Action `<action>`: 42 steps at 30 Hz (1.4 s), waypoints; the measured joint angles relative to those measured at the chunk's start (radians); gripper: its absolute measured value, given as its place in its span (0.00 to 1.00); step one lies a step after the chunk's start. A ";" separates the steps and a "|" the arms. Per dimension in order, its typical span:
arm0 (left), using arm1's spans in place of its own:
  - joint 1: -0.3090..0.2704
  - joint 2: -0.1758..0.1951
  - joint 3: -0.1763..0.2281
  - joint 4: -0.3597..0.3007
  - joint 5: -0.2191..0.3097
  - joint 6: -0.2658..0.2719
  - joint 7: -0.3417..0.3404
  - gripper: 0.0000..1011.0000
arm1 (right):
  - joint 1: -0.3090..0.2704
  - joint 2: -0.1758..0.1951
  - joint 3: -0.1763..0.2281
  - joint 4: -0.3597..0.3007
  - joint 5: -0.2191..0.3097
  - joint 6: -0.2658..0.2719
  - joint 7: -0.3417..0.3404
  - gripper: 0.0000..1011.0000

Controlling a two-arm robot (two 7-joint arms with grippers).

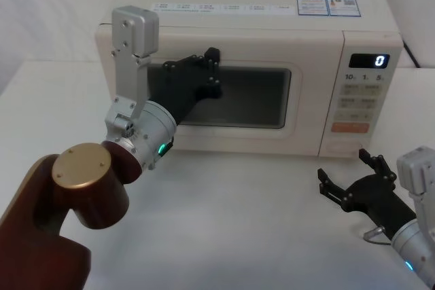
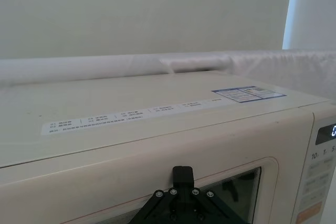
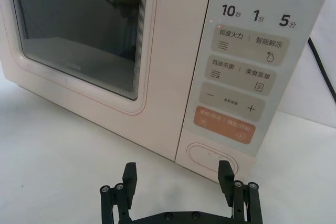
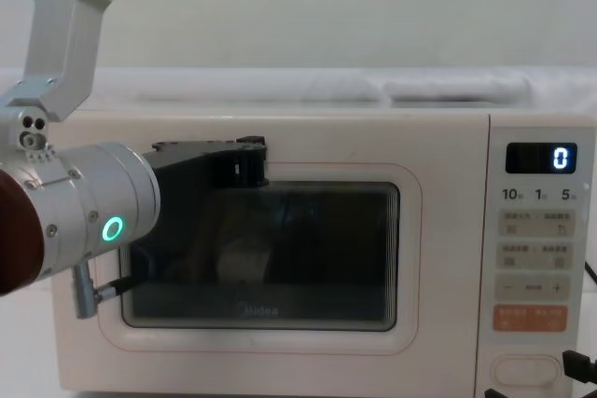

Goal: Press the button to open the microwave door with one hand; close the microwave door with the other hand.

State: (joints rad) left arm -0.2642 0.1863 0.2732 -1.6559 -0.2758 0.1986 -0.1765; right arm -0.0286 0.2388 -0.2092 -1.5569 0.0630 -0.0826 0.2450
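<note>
Head view: microwave door (image 1: 231, 96) shut, long axis running left-right.

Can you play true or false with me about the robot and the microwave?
1. The cream microwave door with the dark glass window is wide open. False: it looks shut.
2. The black display shows "0". True.
3. The black right gripper is squeezing the orange rectangular key. False: its jaws are open, just before the wide pill-shaped cream button.
4. The black left gripper is up at the door's window. True.
</note>
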 joint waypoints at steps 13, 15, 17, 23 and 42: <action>0.041 0.009 -0.031 -0.039 -0.030 0.000 -0.012 0.00 | 0.000 0.000 0.000 0.000 0.000 0.000 0.000 0.99; 0.058 0.017 -0.035 -0.059 -0.038 0.001 -0.015 0.00 | 0.000 0.000 0.000 0.000 0.000 0.000 0.000 0.99; 0.075 0.026 -0.039 -0.080 -0.044 -0.001 -0.018 0.00 | 0.000 0.000 0.000 0.000 0.000 0.000 0.000 0.99; 0.127 0.044 -0.052 -0.133 -0.056 -0.017 -0.015 0.00 | 0.000 0.000 0.000 0.000 0.000 0.000 0.000 0.99; 0.276 0.070 -0.100 -0.215 -0.038 -0.069 0.023 0.34 | 0.000 0.000 0.000 0.000 0.000 0.000 0.000 0.99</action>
State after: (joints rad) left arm 0.0118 0.2564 0.1731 -1.8707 -0.3133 0.1301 -0.1540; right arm -0.0286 0.2389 -0.2092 -1.5570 0.0629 -0.0827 0.2452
